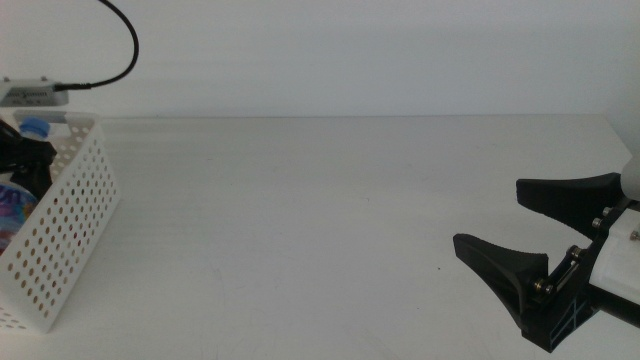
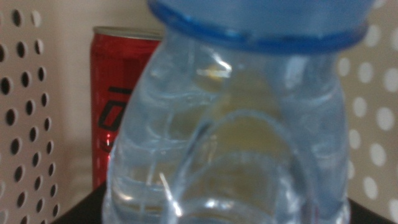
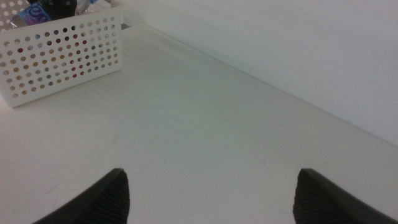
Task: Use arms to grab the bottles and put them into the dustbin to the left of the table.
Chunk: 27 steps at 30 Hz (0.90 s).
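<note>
The white holed dustbin (image 1: 62,240) stands at the table's left edge; it also shows in the right wrist view (image 3: 62,56). My left gripper (image 1: 25,152) is down inside it, shut on the clear water bottle (image 2: 230,137) with the blue cap (image 1: 33,127), held on its side and filling the left wrist view. The red soda can (image 2: 115,93) lies beneath the bottle on the bin's floor. A colourful label (image 1: 12,208) shows inside the bin; the yellow juice bottle is not clearly visible. My right gripper (image 1: 489,215) is open and empty, well above the table (image 1: 320,220) at the right.
A black cable (image 1: 125,45) arcs above the bin to a grey device (image 1: 30,92) at the far left. The table's far edge meets a white wall. The bin's holed walls (image 2: 18,93) are close on both sides of the left gripper.
</note>
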Each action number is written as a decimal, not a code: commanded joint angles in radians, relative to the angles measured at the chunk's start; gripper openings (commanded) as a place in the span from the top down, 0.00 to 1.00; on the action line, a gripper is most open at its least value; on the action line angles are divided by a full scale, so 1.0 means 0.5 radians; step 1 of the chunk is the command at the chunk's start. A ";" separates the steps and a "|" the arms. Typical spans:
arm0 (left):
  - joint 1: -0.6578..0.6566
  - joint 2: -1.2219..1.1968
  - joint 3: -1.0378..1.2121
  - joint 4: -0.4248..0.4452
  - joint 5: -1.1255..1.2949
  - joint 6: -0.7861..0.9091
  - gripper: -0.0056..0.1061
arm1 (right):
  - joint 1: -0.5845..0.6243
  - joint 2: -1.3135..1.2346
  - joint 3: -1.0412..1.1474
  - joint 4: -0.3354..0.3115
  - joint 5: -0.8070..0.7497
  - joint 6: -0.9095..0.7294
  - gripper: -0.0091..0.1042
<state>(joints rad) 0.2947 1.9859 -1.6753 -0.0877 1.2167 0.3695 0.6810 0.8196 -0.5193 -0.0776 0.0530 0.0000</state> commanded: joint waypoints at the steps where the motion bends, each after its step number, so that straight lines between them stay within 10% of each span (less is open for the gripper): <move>1: -0.003 -0.112 -0.081 -0.019 -0.019 0.012 0.83 | 0.007 -0.016 -0.055 -0.006 -0.140 -0.011 0.30; 10: -0.006 -0.112 -0.081 -0.004 -0.006 0.101 0.14 | 0.007 -0.016 -0.055 -0.006 -0.140 -0.011 0.30; 27: -0.146 -0.467 -0.038 0.190 0.169 -0.259 0.14 | 0.007 -0.016 -0.055 -0.006 -0.140 -0.011 0.30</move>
<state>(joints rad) 0.2243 1.8434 -1.6784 0.0256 1.2263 0.2666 0.6810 0.8196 -0.5193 -0.0776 0.0530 0.0000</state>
